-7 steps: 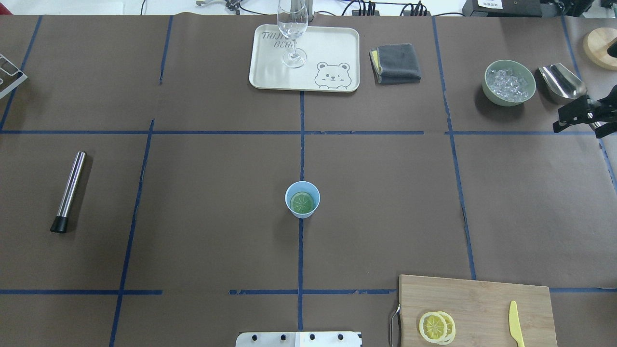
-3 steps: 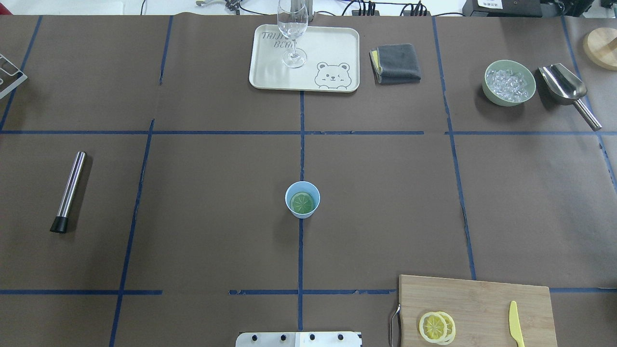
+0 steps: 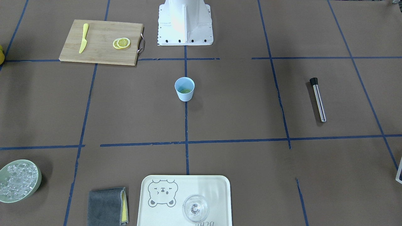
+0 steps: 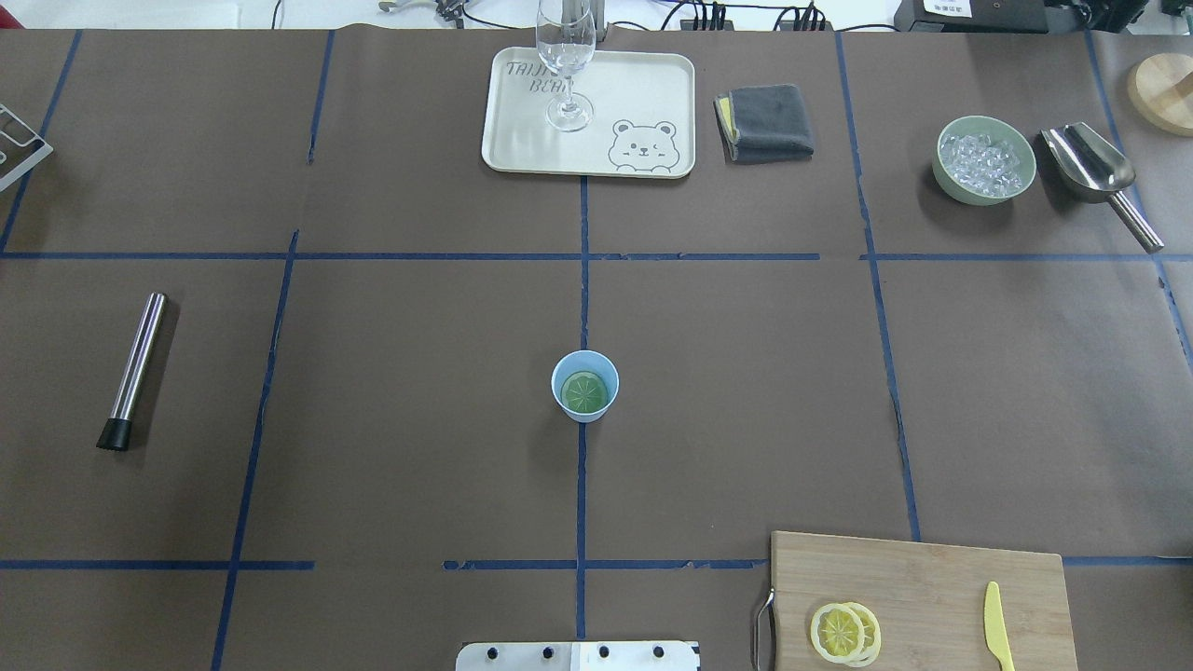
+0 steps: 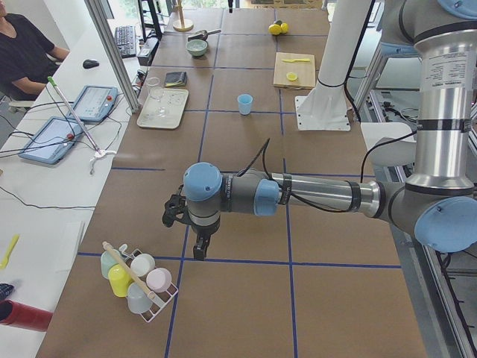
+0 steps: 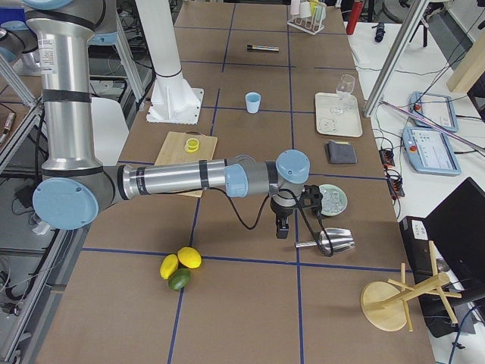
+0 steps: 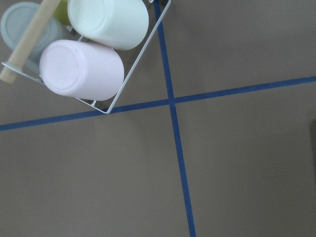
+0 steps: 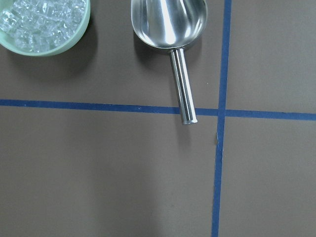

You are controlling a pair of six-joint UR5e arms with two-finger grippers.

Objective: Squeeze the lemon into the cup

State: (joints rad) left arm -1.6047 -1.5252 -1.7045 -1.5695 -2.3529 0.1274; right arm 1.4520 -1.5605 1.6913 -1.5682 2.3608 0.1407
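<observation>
The table is covered in brown paper (image 4: 373, 373) divided by blue tape lines (image 4: 581, 494). The side views show a lab with operator desks along one table edge. One second ago the right gripper (image 6: 282, 227) showed at the right edge of the overhead view; it has since left that view, and the objects are unmoved.

The light blue cup (image 4: 584, 386) stands at frame centre, with a greenish round slice (image 4: 584, 392) flat on its bottom. Two overlapping lemon slices (image 4: 843, 634) lie on the bamboo cutting board (image 4: 932, 578) at lower right, apart from the yellow knife (image 4: 997, 638).

Only the side views show the arms. The right gripper hangs near the steel scoop (image 6: 333, 243) and the ice bowl (image 6: 333, 199). The left gripper (image 5: 200, 247) hangs near the mug rack (image 5: 141, 287). Neither claw holds anything, but whether either is open or closed cannot be determined.
</observation>
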